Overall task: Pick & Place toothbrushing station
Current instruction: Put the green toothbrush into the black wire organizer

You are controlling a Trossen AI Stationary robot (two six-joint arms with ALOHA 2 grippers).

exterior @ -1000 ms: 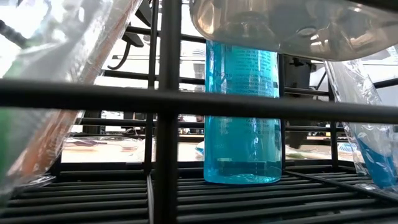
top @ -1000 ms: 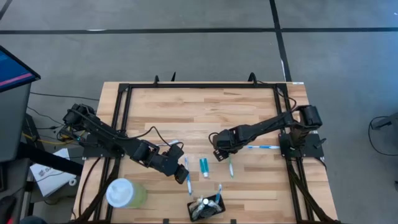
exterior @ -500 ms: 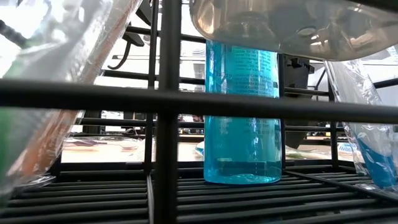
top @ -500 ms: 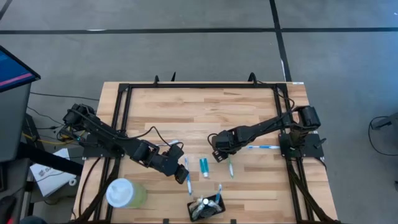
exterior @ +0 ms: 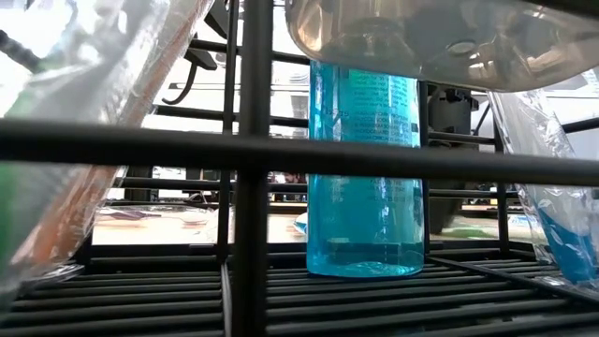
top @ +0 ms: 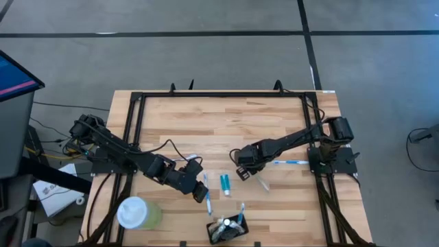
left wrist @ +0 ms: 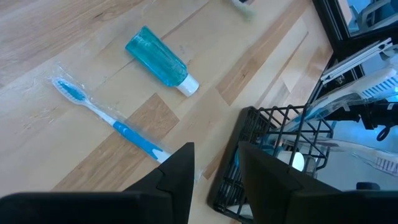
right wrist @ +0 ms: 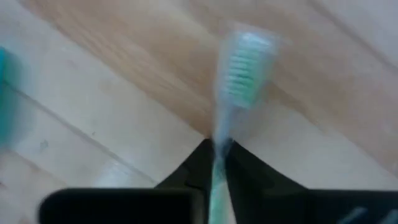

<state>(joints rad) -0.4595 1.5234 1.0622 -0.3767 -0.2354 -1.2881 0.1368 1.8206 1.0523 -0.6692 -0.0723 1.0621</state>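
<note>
Wooden table [top: 206, 123] on grey floor [top: 206, 55]; right gripper [top: 241, 171] now clamped on the green toothbrush [right wrist: 239, 59], which has swung askew; left gripper [top: 199, 184] part-open, unmoved

holder [top: 228, 228]: black wire, near my tabletop's front edge, items inside | tube [top: 224, 182]: teal, flat | blue brush [left wrist: 109, 121]: wrapped, flat beside tube | green brush [right wrist: 239, 65]: clamped in my right pincer [right wrist: 216, 152]

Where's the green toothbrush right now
In the high view, the green toothbrush sits mid-table, right of the teal tube, its handle pinched in the right pincer; the right wrist view shows its bristle head above the wood.
</note>
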